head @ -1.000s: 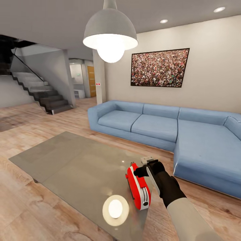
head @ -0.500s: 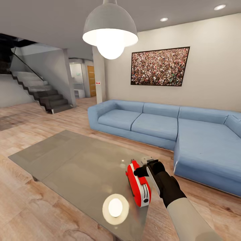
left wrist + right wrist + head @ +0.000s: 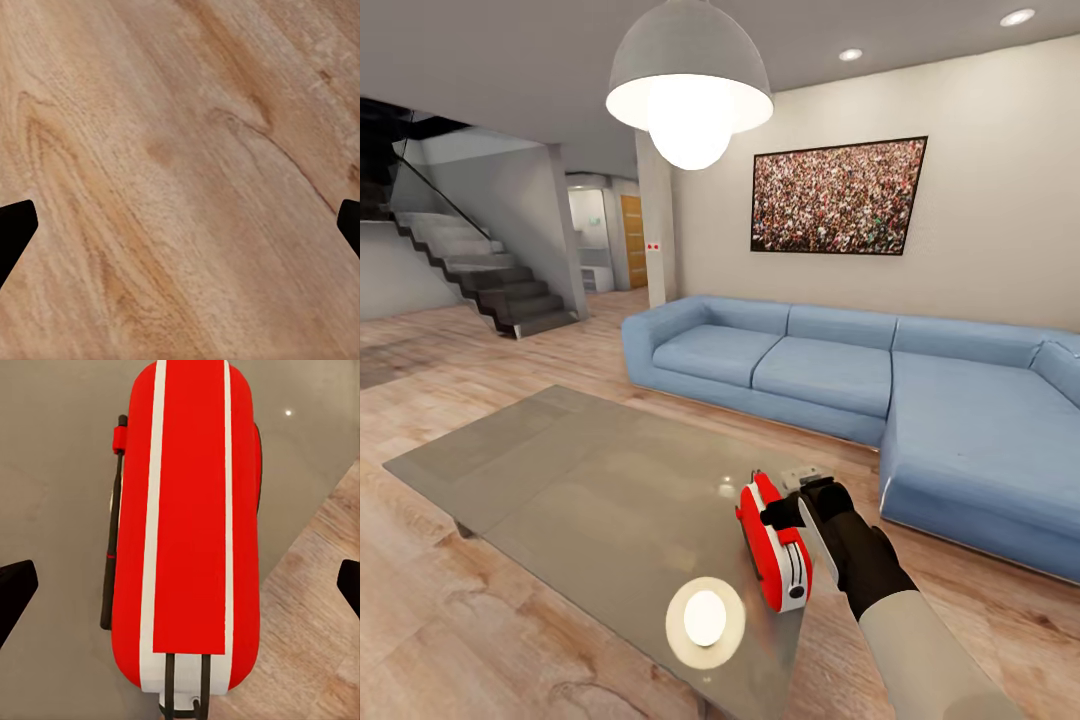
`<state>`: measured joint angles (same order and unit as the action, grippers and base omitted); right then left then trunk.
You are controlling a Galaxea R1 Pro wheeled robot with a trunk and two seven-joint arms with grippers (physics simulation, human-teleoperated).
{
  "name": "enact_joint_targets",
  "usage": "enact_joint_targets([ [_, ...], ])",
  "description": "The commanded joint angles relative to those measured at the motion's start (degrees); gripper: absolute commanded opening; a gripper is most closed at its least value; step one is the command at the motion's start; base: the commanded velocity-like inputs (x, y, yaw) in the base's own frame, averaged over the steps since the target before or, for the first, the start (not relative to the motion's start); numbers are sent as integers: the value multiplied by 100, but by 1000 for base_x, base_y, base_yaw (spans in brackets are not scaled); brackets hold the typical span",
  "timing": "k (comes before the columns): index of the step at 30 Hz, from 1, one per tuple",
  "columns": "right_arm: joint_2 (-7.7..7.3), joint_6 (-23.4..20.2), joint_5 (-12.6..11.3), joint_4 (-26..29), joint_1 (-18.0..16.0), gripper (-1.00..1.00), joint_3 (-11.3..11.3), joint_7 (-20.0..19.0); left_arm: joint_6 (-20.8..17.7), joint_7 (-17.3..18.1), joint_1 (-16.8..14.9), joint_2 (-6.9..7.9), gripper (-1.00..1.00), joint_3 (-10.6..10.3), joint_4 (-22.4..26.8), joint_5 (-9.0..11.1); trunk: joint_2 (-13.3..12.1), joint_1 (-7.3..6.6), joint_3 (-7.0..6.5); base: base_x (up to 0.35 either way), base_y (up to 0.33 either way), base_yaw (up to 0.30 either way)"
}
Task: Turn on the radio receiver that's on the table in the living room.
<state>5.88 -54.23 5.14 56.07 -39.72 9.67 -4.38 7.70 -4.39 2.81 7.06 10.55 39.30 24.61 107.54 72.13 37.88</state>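
Observation:
The radio receiver (image 3: 772,538) is a bright-red box with white stripes, lying near the right front corner of the glossy grey table (image 3: 580,480). Its white-grey end panel faces me. My right gripper (image 3: 800,518) is at the radio's right side, and neither black finger (image 3: 778,515) touches it. In the right wrist view the radio (image 3: 187,510) lies lengthwise between the widely parted fingertips of the right gripper (image 3: 180,585), which is open. My left gripper (image 3: 180,225) is open over bare wood floor.
A blue L-shaped sofa (image 3: 830,370) runs behind and to the right of the table. A white dome pendant lamp (image 3: 690,90) hangs overhead, and its reflection (image 3: 705,618) glows on the glass. Stairs (image 3: 490,280) rise at the far left. Light wood floor (image 3: 420,600) surrounds the table.
The whole view has shifted slightly. The radio's near end sits a little higher in the picture than before. The right gripper stays beside it.

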Motion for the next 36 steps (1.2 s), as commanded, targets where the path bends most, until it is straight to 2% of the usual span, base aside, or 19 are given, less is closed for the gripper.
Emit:
enact_joint_targets([
  [1, -1, 0, -1, -2, 0, 100, -2, 3, -2, 0, 0, 2, 100, 0, 0, 0, 0, 0, 0, 0, 0, 0],
  [7, -6, 0, -4, -7, -1, 100, -8, 16, -3, 10, 0, 4, 100, 0, 0, 0, 0, 0, 0, 0, 0, 0],
  [26, -5, 0, -6, -7, -1, 100, -1, 50, 12, 9, 0, -3, 100, 0, -1, -9, 762, 417, 341, 0, 0, 0],
  [36, -6, -4, -12, -8, -1, 100, -9, 50, 4, 8, 0, -3, 100, 0, -1, -9, 762, 417, 341, 0, 0, 0],
])
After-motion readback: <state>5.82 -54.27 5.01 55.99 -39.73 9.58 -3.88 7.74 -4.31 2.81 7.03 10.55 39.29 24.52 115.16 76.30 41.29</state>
